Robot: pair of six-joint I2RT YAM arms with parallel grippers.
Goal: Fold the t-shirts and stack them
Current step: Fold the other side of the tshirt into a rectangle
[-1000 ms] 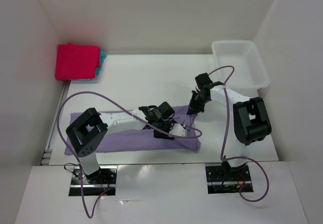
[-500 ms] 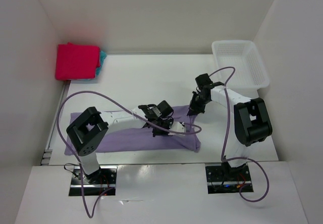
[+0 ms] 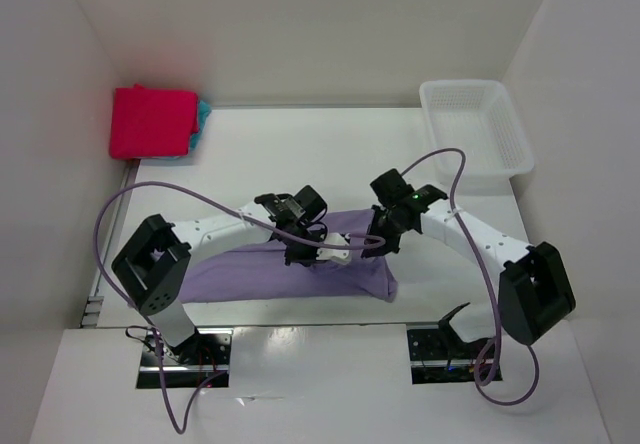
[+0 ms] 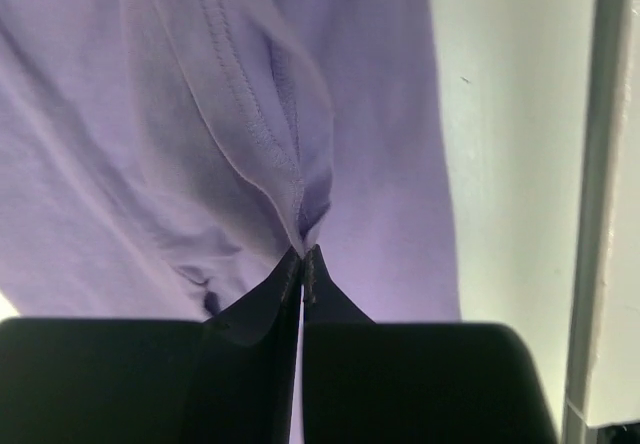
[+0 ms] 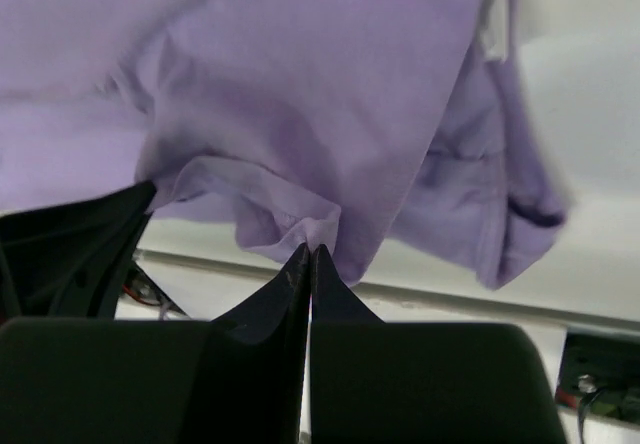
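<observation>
Three t-shirts in view, one lavender shirt (image 3: 265, 272) spread mid-table, left gripper (image 4: 303, 260) and right gripper (image 5: 310, 254) each pressed together pinching its edge, one folded magenta shirt (image 3: 150, 122) atop one turquoise shirt (image 3: 203, 116) far left, one white basket (image 3: 520, 154) far right

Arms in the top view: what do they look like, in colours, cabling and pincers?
The left arm and right arm both have white links and chunky black joint housings. A purple cable loops loosely along each. The left pincer and right pincer each have two black, tapering fingers. A small green light glows on the right wrist.
</observation>
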